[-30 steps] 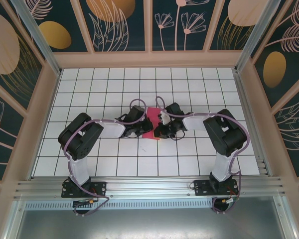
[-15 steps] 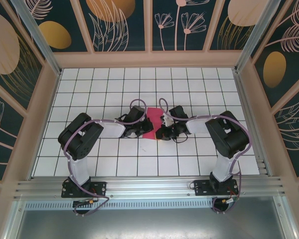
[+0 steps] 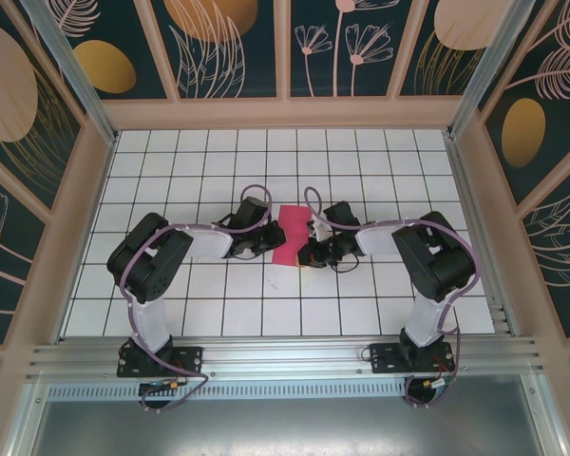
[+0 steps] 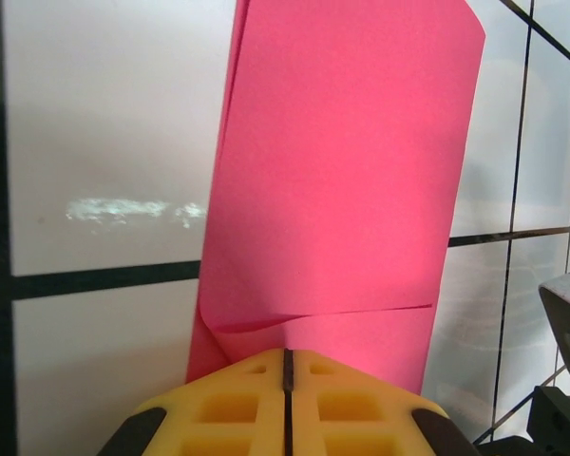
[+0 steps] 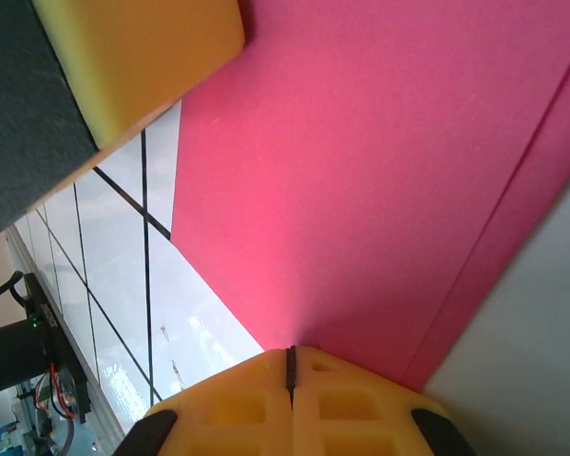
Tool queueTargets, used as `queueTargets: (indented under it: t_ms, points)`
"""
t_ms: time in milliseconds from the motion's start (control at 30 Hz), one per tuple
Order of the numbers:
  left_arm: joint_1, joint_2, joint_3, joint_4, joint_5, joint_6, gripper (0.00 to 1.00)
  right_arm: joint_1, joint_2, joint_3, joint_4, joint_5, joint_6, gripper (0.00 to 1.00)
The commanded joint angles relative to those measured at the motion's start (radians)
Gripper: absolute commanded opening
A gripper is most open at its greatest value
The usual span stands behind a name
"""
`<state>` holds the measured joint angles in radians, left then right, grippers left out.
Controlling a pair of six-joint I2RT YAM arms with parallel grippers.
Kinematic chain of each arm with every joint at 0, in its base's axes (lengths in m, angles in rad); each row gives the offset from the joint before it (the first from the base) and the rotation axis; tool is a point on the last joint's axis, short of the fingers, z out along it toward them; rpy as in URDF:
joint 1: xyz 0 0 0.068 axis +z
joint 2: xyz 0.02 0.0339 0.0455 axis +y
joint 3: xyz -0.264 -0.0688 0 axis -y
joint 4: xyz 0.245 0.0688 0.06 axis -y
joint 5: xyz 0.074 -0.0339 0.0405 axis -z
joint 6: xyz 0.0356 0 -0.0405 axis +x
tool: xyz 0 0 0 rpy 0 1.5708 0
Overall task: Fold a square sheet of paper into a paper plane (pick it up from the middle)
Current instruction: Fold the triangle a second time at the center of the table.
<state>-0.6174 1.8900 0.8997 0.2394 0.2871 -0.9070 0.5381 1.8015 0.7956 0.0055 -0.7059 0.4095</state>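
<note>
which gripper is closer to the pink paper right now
Too close to call: both touch the pink paper. The left gripper, shut, sits at its left edge; the right gripper, shut, at its right edge.

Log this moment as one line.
paper: pink, folded over | left gripper: shut, tips at one edge | right gripper: shut, tips at opposite edge

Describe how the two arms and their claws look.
The left arm and right arm each have bulky black joint housings, white link sections and a black base bolted to an aluminium rail. A lilac cable loops along each arm. The left claw and right claw have yellow fingers moulded with square pockets.
</note>
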Motion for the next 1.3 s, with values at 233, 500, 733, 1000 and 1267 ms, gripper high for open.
queueTargets:
  t_ms: [233,500,733,1000,1267]
  points:
    - [0.073,0.016,-0.012,-0.004,-0.056,0.054,0.11,-0.018,0.034,-0.064,-0.15,0.077,-0.023,0.0]
    - [0.09,0.046,0.045,-0.045,-0.065,0.075,0.12,-0.018,0.034,-0.068,-0.141,0.065,-0.024,0.01]
    - [0.091,-0.037,0.061,-0.071,-0.061,0.081,0.15,-0.017,0.033,-0.041,-0.138,0.049,-0.024,0.03]
    - [0.071,-0.111,0.0,0.086,0.139,0.007,0.11,-0.017,0.027,-0.001,-0.145,0.048,-0.024,0.04]
    - [0.034,-0.012,0.013,0.186,0.204,-0.055,0.11,-0.016,-0.057,0.024,-0.124,-0.002,-0.012,0.11]
